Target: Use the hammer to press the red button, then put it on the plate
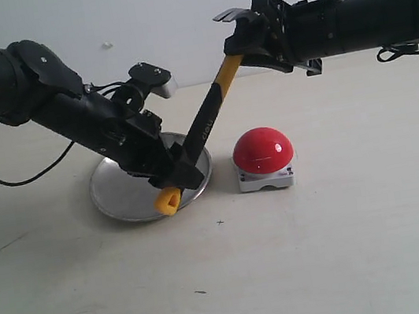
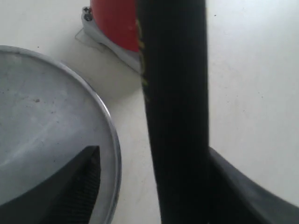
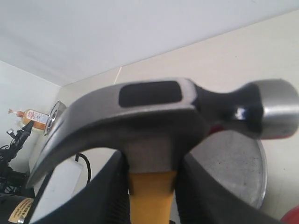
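The hammer (image 1: 206,125) leans steeply, its yellow looped end low over the plate (image 1: 111,192) and its dark head up at the top right. My right gripper (image 1: 243,44) is shut on the yellow neck just below the head (image 3: 154,121). My left gripper (image 1: 174,172) is open around the lower black handle (image 2: 175,93); one finger (image 2: 243,186) lies against the handle and the other (image 2: 74,186) stands apart over the plate's rim (image 2: 110,135). The red button (image 1: 263,151) sits on the table right of the plate, below the hammer.
A black cable (image 1: 6,180) trails over the table at the far left. A white wall runs behind the table. The right wrist view shows a bottle (image 3: 32,115) and dark equipment off to one side.
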Available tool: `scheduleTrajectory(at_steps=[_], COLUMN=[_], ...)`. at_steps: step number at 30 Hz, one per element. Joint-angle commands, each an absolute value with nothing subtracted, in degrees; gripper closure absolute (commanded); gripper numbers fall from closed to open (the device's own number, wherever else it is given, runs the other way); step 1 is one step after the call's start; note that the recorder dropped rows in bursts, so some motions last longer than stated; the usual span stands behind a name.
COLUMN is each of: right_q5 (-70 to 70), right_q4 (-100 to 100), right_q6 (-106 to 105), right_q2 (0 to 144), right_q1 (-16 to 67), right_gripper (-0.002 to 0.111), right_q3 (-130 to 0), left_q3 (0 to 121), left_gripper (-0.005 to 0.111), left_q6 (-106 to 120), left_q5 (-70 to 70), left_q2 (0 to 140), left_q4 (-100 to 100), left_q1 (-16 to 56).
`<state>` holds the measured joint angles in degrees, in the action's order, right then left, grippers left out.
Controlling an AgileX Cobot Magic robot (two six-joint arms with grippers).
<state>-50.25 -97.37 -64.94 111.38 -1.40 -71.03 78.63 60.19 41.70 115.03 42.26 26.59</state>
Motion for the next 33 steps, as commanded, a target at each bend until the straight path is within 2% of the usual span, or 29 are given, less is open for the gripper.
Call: scheduleTrajectory(at_steps=[1,10,33], right_q5=[-52.19,-52.19,-52.10], right_q4=[-99.95,-99.95,-99.95], right_q6=[-64.87,-64.87,-64.95], right_q2=[109.98,109.98,109.98], right_q1=[-1.32,-1.32,-1.32], right_gripper=[0.108,0.108,0.108], right_q3=[-71.92,-71.92,-71.92], left_q3=[78.51,78.62,78.62], left_gripper=[0.047,0.047,0.047], left_q6=[61.88,73.26,73.45], left_q5=[39.23,36.25,33.75], left_q2=[115.04,115.32,117.55], left_q4=[44.33,56.40,56.37], left_q1=[26.90,26.90,26.90])
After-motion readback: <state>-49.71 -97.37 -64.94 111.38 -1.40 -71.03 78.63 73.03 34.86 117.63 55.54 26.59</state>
